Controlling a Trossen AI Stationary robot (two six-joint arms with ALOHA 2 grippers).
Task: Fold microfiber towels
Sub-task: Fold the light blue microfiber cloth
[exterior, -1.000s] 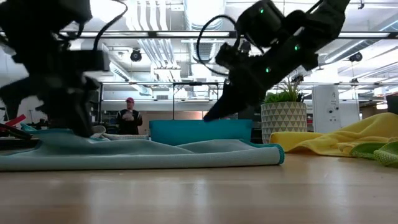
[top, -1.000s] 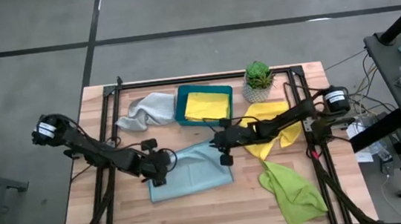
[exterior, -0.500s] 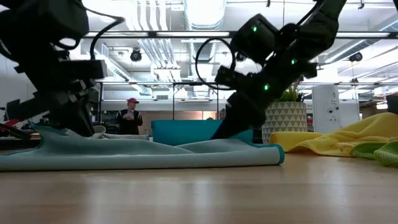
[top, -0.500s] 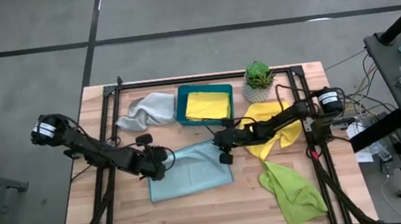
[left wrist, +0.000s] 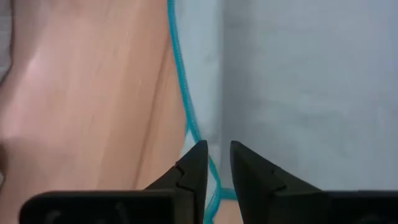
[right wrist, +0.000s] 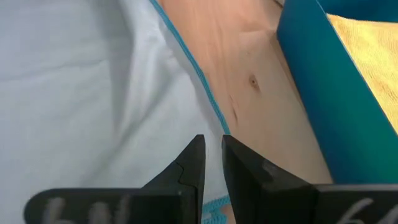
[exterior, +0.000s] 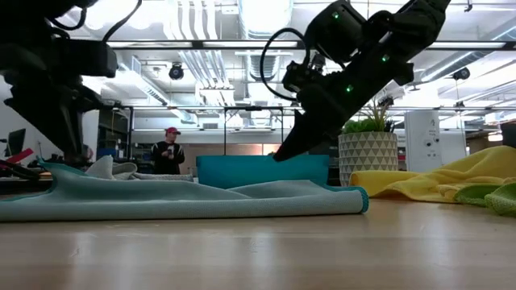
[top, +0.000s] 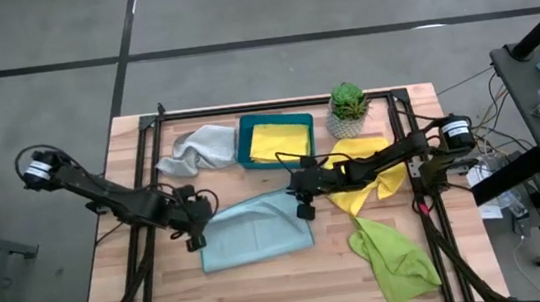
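Light blue microfiber towel [top: 256, 230], soft and roughly rectangular, lay flat on the wooden slatted table [top: 265, 292] just in front of the teal rectangular tray [top: 244, 144], its long axis running left to right between the two arms. The left hand [top: 195, 237] stood at the towel's left edge, just off the cloth; in its wrist view the fingers [left wrist: 194, 171] were a narrow slit apart over the stitched hem, clamped on nothing visible. The right hand [top: 303, 208] hovered above the towel's far right corner, beside the tray wall [right wrist: 323, 106]; its fingers [right wrist: 193, 165] were likewise nearly together and empty, the hem passing beneath them. Each arm was thus nearest one short end of the cloth, which suggests a corner pick at both ends for a fold across the long axis. One yellow folded towel [top: 280, 141] sat in the tray. The pale grey towel [top: 195, 149], a second yellow towel [top: 367, 166] and the lime green towel [top: 394, 257] lay crumpled, unfolded.
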